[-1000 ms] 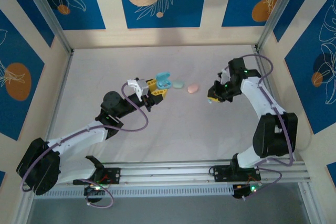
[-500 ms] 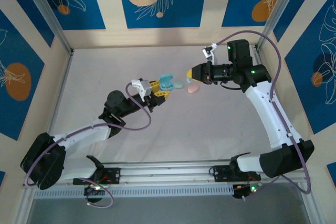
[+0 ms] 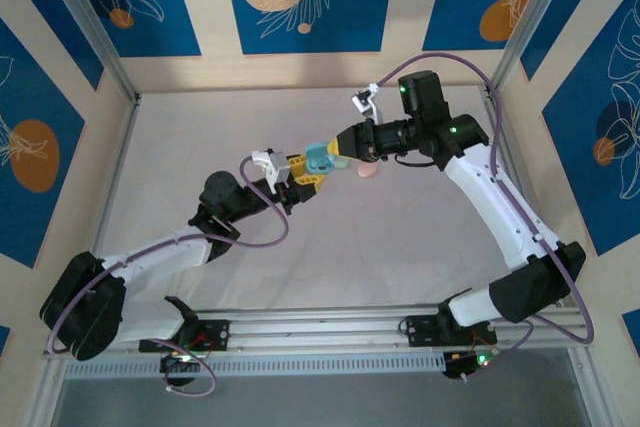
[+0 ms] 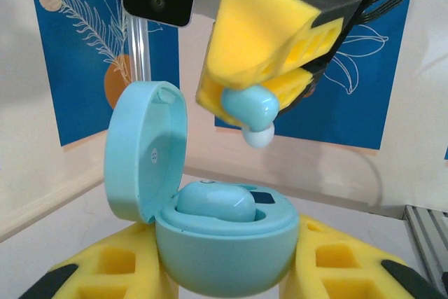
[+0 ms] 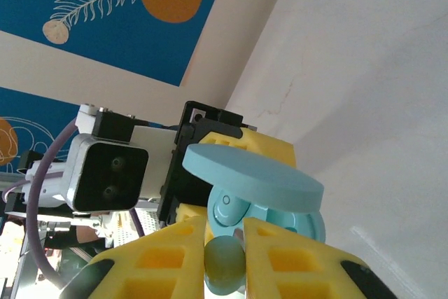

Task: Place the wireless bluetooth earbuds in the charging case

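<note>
Near the middle of the overhead view the two arms meet above the pale counter (image 3: pixel 400 247). The left fingers (image 4: pixel 329 264), at the bottom of the left wrist view, are clamped on either side of the light blue charging case (image 4: pixel 224 243) and hold it up off the counter. The case is open, and its lid (image 4: pixel 143 152) stands upright on the left of that frame. One light blue earbud (image 4: pixel 213 203) already sits in the base, toward its left side.

From the top of the same frame the right fingers (image 4: pixel 266 33) reach down, pinched together on another light blue earbud (image 4: pixel 250 108). Its white tip points downward. This earbud hangs just above the open base, right of the lid, with a clear gap between it and the case.

In the right wrist view the right fingers fill the bottom edge with the earbud squeezed between them. The lid is just beyond the fingertips, at the centre of that frame.

From overhead, a pink pebble-shaped case (image 3: pixel 368 171) lies on the counter just beside the right arm's wrist, right of centre.
</note>
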